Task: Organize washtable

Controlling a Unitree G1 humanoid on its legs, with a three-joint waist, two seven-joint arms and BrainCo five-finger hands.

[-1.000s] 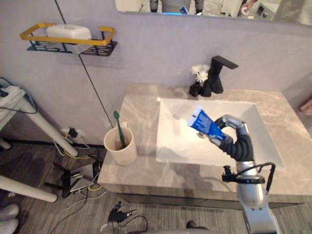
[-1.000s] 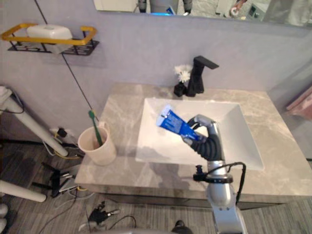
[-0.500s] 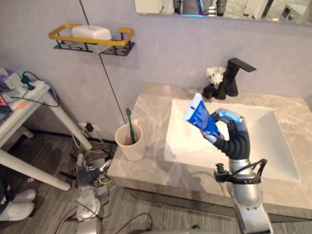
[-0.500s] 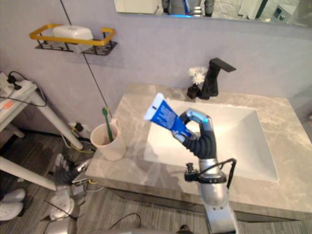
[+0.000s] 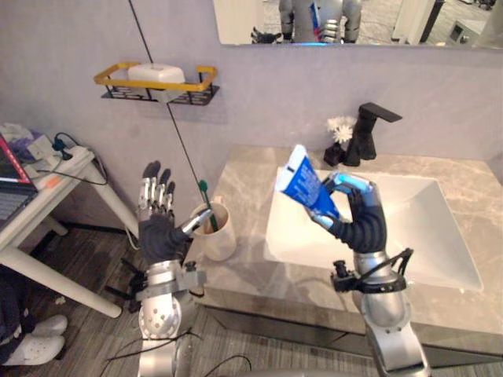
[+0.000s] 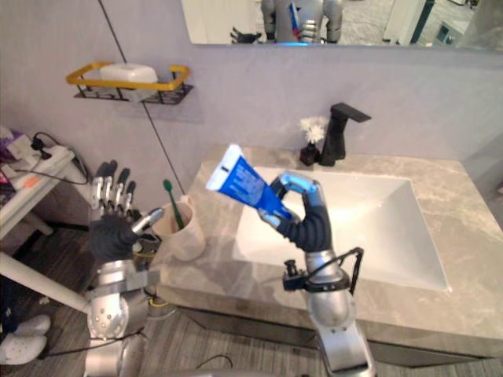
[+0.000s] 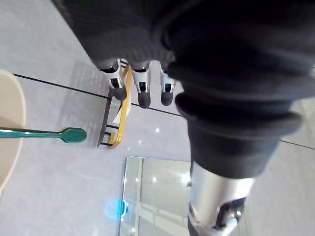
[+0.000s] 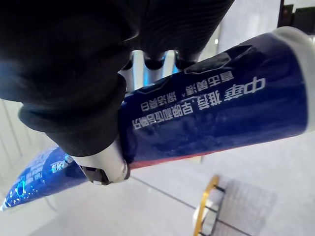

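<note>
The right hand (image 5: 353, 207) is raised, its fingers and thumb curled round the lower part of a blue tube (image 5: 302, 184), which is pinched between them. The tube slants up out of the hand toward the robot's left, broad flat end uppermost; its other end sticks out past the thumb. Below this hand and to its right lies the white sink (image 5: 416, 236), set into the grey marble worktop (image 5: 247, 169). Beyond the hand, against the wall, stands a black tap (image 5: 368, 132) with a small white flower (image 5: 339, 129) just beside it. The left hand (image 5: 159, 225) is held up with its back to the camera, its fingers straight, slightly spread and pointing upward, holding nothing. Its thumb reaches out sideways toward a cream cup (image 5: 223, 242) standing just beside it at the worktop's left end; whether the thumb touches the cup I cannot tell. A green toothbrush (image 5: 207, 209) leans in the cup, head up, near the thumb. The cup sits between the two hands, lower than the tube. Above and beyond the left hand's fingers a yellow-railed shelf (image 5: 115, 78) hangs on the wall with a white soap (image 5: 157, 73) on it.
</note>
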